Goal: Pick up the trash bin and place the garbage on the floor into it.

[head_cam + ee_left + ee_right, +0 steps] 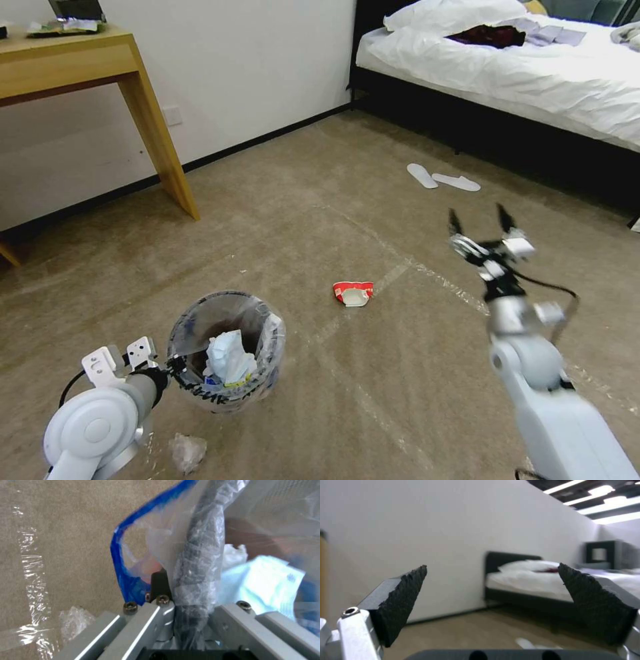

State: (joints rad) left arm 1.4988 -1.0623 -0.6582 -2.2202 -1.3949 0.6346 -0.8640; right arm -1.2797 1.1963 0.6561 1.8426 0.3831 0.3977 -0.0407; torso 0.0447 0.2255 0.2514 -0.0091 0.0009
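The trash bin (227, 353) is low in the head view, left of centre, lined with a crinkled clear bag. A bluish-white paper wad (230, 360) lies inside it. My left gripper (175, 365) is shut on the bin's near-left rim; the left wrist view shows that gripper (190, 605) clamping the bag-wrapped rim (200, 555) with the paper wad (263, 580) beyond. A crushed red-white paper bowl (353, 293) lies on the carpet to the right of and beyond the bin. A crumpled clear wad (188, 452) lies near my left arm. My right gripper (479, 220) (492, 566) is raised at the right, open and holding nothing.
A wooden desk (160, 133) stands at the far left against the wall. A bed (507, 73) is at the far right, with two white slippers (440, 179) on the floor before it. Shiny tape strips (400, 270) cross the carpet.
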